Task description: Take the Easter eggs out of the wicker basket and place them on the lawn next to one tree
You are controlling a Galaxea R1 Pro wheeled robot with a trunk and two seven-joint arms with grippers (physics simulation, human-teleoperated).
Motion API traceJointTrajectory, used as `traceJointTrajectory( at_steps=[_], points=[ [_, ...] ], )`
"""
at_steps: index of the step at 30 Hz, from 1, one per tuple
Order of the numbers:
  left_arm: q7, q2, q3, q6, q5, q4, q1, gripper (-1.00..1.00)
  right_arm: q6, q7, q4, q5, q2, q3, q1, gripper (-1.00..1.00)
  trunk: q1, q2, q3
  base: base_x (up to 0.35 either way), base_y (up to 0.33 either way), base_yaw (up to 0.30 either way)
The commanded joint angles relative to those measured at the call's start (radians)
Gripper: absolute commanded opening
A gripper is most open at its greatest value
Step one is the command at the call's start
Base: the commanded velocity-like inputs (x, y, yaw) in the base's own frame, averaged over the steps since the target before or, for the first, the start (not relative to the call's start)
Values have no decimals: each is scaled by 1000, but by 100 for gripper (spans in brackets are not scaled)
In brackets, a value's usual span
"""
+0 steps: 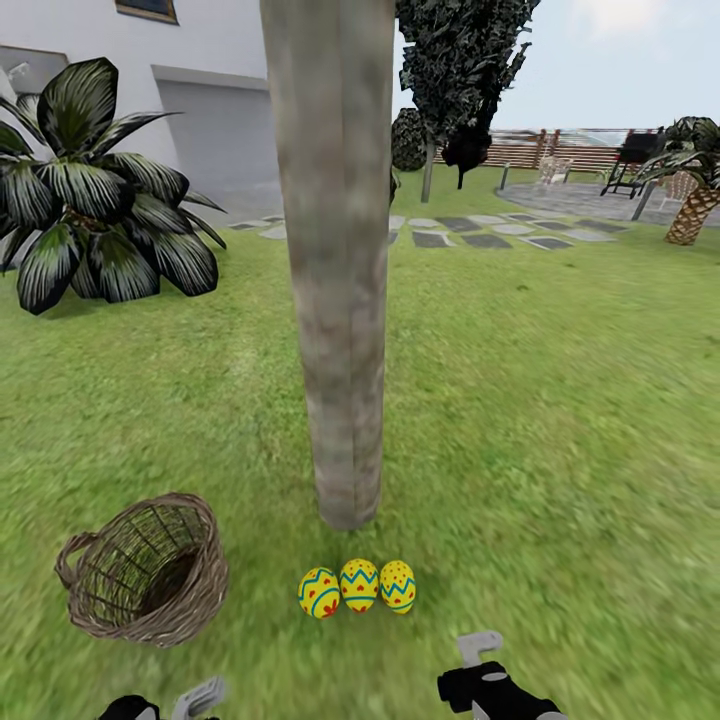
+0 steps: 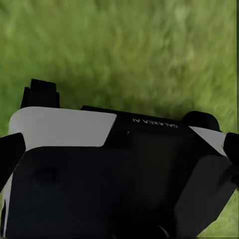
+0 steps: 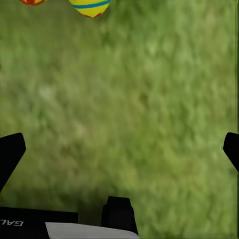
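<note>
Three yellow Easter eggs with blue zigzag bands lie in a row on the lawn (image 1: 560,420): left egg (image 1: 319,593), middle egg (image 1: 359,584), right egg (image 1: 398,586). They rest just in front of the foot of the thick grey-beige tree (image 1: 340,300). The wicker basket (image 1: 145,570) sits tilted to their left, and I see nothing inside it. My right gripper (image 1: 478,650) hangs open near the eggs; two egg bottoms (image 3: 89,6) show at the edge of the right wrist view, beyond its spread fingers (image 3: 11,152). My left gripper (image 1: 200,695) is open over grass, its fingers (image 2: 10,154) wide apart.
A dark spiky palm-like plant (image 1: 95,190) stands at the back left by the white house. A grey stepping-stone path (image 1: 480,232) crosses behind the tree, with a dark leafy tree (image 1: 455,70), a fence and a palm (image 1: 695,195) beyond. Part of my own body (image 2: 99,179) shows in the left wrist view.
</note>
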Motion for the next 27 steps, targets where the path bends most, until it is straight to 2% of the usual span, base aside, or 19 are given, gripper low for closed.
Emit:
traceJointTrajectory(
  at_steps=[1, 4, 6, 8, 10, 15, 21, 27],
  points=[
    [-2, -5, -4, 1, -1, 1, -1, 100, 3, -2, 0, 12, 2, -6, 0, 100, -4, 7, 2, 0, 0, 0],
    [45, -26, -4, -13, -16, 6, -1, 100, 4, -2, 8, 14, 4, -5, 0, 100, -16, 28, 12, 0, 0, 0],
    [135, -57, -4, -63, -27, 12, 3, 100, 5, -3, 42, 14, 2, -4, 8, 100, -23, 42, 18, 0, 0, 0],
    [171, -74, -4, -89, -29, 13, 7, 100, 4, -4, 56, 14, 0, -4, 17, 100, -31, 56, 24, 0, 0, 0],
    [184, -83, -4, -98, -29, 14, 8, 100, 4, -4, 60, 14, -3, -4, 30, 100, -39, 70, 31, 0, 0, 0],
    [199, -124, -5, -108, -30, 15, 10, 100, 2, -4, 66, 14, -18, -4, 59, 100, -58, 105, 46, 0, 0, 0],
    [205, -143, -5, -109, -30, 19, 12, 100, 1, -3, 68, 12, -17, -4, 95, 100, -81, 147, 65, 0, 0, 0],
    [211, -166, -12, -110, -33, 81, 12, 100, 1, -2, 68, 11, -18, -4, 108, 100, -104, 189, 84, 0, 0, 0]
  ],
)
